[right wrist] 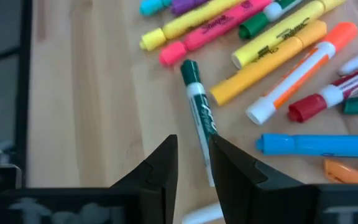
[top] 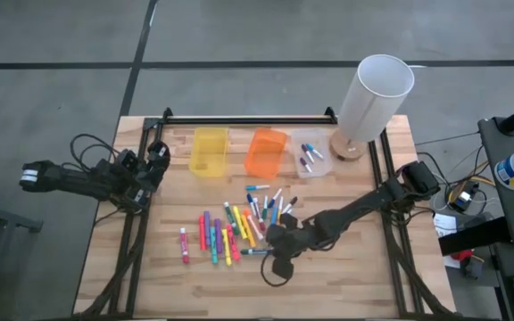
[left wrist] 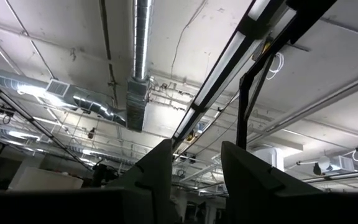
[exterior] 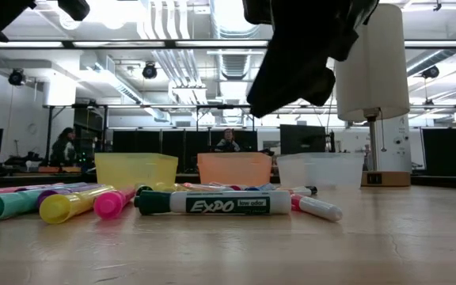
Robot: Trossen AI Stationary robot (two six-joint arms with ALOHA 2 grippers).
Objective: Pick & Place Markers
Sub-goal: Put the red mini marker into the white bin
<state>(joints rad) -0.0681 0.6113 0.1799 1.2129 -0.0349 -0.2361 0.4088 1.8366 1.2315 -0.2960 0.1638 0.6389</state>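
I see the right gripper (right wrist: 191,163) low over the wooden table (top: 355,267), at the near edge of the pile of markers (top: 239,227). Its two fingers are still in the air above a green-capped white marker (right wrist: 199,112) that lies flat on the wood. The pile lies in front of the orange bin (top: 266,152). The left gripper (left wrist: 194,180) waits at the table's left edge, released, pointing to the ceiling
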